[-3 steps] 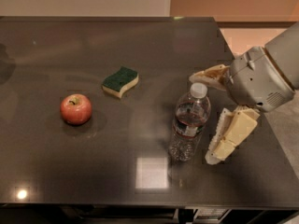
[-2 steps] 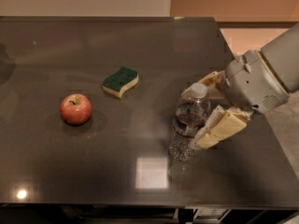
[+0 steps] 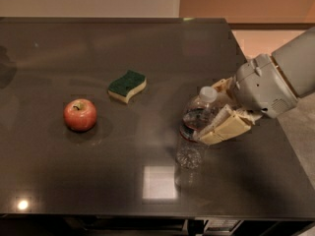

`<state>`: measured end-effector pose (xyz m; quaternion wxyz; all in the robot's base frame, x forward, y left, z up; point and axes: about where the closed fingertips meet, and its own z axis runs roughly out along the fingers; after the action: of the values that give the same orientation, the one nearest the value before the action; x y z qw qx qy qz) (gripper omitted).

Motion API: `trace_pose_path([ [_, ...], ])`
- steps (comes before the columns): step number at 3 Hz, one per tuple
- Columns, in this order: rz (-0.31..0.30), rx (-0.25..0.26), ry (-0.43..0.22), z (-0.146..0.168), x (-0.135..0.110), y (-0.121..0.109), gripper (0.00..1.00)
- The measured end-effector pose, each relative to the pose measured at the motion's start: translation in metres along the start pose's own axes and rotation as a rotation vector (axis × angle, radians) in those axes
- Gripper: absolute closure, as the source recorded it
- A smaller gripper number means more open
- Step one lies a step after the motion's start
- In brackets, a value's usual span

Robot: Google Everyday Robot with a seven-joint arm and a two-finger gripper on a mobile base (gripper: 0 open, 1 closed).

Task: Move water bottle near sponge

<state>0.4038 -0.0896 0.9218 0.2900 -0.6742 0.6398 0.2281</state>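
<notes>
Gripper (image 3: 209,113) clamped on the water bottle (image 3: 190,150).
Its two fingers (image 3: 224,128) close on the bottle's upper half from both sides; the sponge (image 3: 127,85) lies well apart on the table (image 3: 59,181).

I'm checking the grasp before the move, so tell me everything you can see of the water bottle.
The water bottle is small and of clear plastic, with a white screw cap and a label band around its middle. It stands roughly upright on the dark table, right of centre, apart from the sponge and the apple. The end effector reaches in from the right, its pale fingers closed on the bottle's upper half.
</notes>
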Motion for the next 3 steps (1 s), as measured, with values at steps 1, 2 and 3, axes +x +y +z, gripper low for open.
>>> trace_pose_path([
  [1, 0.033, 0.015, -0.002, -0.002, 0.000, -0.024, 1.00],
  [2, 0.055, 0.026, -0.002, -0.002, 0.001, -0.041, 1.00],
  [3, 0.039, 0.041, -0.015, 0.005, -0.025, -0.082, 1.00],
])
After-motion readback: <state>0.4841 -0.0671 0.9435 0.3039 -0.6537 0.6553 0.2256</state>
